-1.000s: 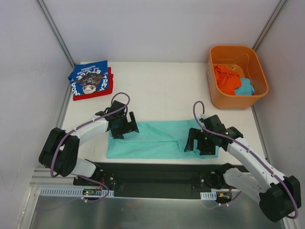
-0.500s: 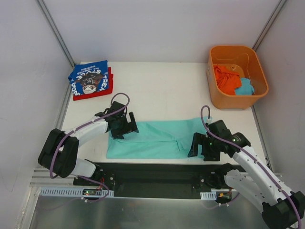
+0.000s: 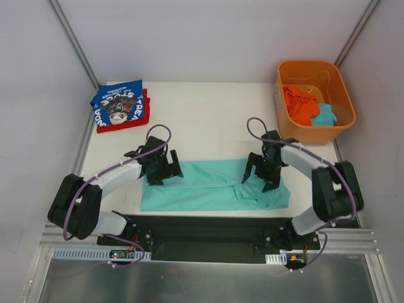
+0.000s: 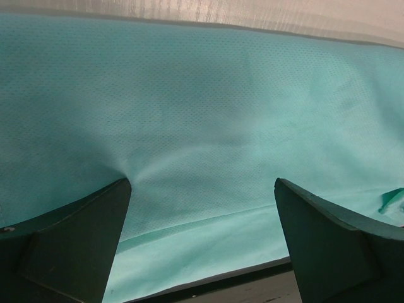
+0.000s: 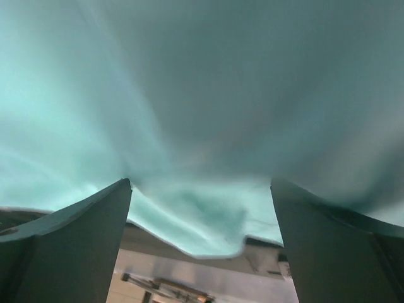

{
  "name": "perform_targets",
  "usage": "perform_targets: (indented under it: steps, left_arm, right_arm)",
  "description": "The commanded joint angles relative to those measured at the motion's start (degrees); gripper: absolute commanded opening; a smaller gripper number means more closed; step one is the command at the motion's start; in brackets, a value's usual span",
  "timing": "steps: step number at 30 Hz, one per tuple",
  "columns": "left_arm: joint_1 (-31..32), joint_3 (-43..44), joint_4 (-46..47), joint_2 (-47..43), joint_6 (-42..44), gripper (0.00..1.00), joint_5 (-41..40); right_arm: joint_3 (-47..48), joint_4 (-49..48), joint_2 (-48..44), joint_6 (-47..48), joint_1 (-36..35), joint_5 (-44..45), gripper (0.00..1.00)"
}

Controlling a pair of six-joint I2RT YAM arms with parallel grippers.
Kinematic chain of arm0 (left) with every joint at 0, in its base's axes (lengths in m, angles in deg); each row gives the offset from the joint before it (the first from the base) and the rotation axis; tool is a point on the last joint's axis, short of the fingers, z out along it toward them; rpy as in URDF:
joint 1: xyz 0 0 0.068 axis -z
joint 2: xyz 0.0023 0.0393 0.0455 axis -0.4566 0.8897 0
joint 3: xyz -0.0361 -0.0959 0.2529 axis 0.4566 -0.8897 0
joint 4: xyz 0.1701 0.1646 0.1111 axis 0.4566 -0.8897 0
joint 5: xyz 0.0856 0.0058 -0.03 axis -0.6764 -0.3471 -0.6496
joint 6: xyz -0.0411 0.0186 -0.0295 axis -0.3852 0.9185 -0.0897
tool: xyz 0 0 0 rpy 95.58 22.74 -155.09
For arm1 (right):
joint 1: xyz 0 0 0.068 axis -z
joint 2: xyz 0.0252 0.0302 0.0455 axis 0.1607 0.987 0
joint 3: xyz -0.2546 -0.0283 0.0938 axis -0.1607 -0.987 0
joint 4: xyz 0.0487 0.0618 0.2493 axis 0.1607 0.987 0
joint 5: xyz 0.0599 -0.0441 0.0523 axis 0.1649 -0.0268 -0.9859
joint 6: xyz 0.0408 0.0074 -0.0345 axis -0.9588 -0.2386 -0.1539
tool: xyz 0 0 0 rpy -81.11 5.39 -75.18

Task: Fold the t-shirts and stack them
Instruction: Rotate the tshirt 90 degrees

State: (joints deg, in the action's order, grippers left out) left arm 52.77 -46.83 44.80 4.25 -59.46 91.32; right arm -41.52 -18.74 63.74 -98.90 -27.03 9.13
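Teal t-shirt (image 3: 208,187) lies spread; left gripper (image 4: 202,214) and right gripper (image 5: 201,214) press it, jaws wide, clamping nothing.

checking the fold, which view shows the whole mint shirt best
Top external: the mint t-shirt shows whole, spread along the near table edge. Each wrist view shows only a close patch of its cloth.
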Motion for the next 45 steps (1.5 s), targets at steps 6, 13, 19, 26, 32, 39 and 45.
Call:
perform_targets:
  steps: [6, 13, 19, 26, 32, 39, 45]
  left_arm:
    - [1.90, 0.72, 2.82, 0.33, -8.07, 0.99, -2.91]
    - [9.36, 8.26, 5.37, 8.49, -15.01, 0.99, -2.39]
    - [21.03, 13.20, 8.62, 16.76, -21.95, 0.99, -2.20]
    - [27.30, 17.16, 9.59, 20.64, -22.58, 0.99, -1.86]
    - [28.36, 18.21, 9.59, 14.40, -18.10, 0.99, -3.97]
    - [33.45, 21.12, 8.45, 4.66, -9.14, 0.99, -6.69]
    - [34.25, 12.34, 0.29, -7.47, -11.67, 0.99, -9.94]
  right_arm:
    - [40.67, -3.07, 39.40, 2.40, 4.33, -7.01, 0.97]
    - [78.12, 1.25, 62.21, -1.55, 1.61, -14.93, 0.97]
    - [88.17, -17.53, 70.04, -15.77, -1.11, -18.55, 0.97]
    - [94.94, -25.73, 73.75, -18.09, -4.80, -11.96, 0.97]
    - [95.55, -19.87, 65.24, -10.97, -2.62, -7.64, 0.97]
    - [83.37, -11.50, 43.53, 3.00, -1.55, -8.17, 0.97]
    - [58.15, -9.38, 21.59, 7.40, -0.50, -4.57, 0.97]
